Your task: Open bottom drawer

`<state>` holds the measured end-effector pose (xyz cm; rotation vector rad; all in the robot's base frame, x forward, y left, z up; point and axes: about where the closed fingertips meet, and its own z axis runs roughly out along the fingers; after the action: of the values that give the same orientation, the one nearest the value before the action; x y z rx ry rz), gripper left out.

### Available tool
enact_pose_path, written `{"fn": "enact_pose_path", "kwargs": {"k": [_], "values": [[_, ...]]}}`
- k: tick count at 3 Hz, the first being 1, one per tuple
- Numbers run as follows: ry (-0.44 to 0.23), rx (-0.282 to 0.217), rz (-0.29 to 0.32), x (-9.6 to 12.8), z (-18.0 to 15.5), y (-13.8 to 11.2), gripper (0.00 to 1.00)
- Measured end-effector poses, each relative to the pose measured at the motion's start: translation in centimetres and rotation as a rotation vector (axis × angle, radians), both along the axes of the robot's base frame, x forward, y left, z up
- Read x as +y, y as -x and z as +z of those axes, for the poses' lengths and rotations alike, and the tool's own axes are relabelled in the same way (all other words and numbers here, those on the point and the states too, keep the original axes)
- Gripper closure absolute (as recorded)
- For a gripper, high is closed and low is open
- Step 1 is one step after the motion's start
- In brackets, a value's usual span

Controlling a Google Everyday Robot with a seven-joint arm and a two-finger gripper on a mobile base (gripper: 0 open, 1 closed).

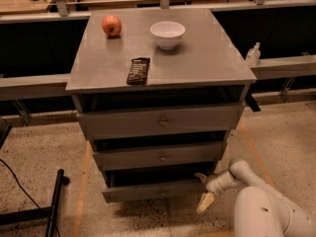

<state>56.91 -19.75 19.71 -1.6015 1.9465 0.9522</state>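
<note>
Cabinet top [207, 58]: apple [111, 25] near back-left corner, dark snack packet [138, 70] toward front edge, white bowl [167, 33] near back edge; none in play. Bottom drawer [160, 191], lowest front under the front edge, stands proud with a dark gap above, so judged partly open. Gripper [202, 189] low beside its right end, fingers spread, holding nothing.

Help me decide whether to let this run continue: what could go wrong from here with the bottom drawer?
The gripper sits open at the right end of the bottom drawer, far from its knob. Pulling from there may skew the drawer in its slot, or the gripper may slip off the edge. If the cabinet jolts, the apple on top could roll off.
</note>
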Motion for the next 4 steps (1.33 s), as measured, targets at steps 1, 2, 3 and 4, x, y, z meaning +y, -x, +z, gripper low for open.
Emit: {"fn": "enact_pose_path", "kwargs": {"k": [1, 2, 3, 4], "values": [[0.000, 0.000, 0.000, 0.00, 0.00, 0.00, 0.00], [0.000, 0.000, 0.000, 0.00, 0.01, 0.01, 0.00], [0.000, 0.000, 0.000, 0.00, 0.01, 0.01, 0.00], [-0.001, 0.000, 0.000, 0.00, 0.01, 0.01, 0.00]]}}
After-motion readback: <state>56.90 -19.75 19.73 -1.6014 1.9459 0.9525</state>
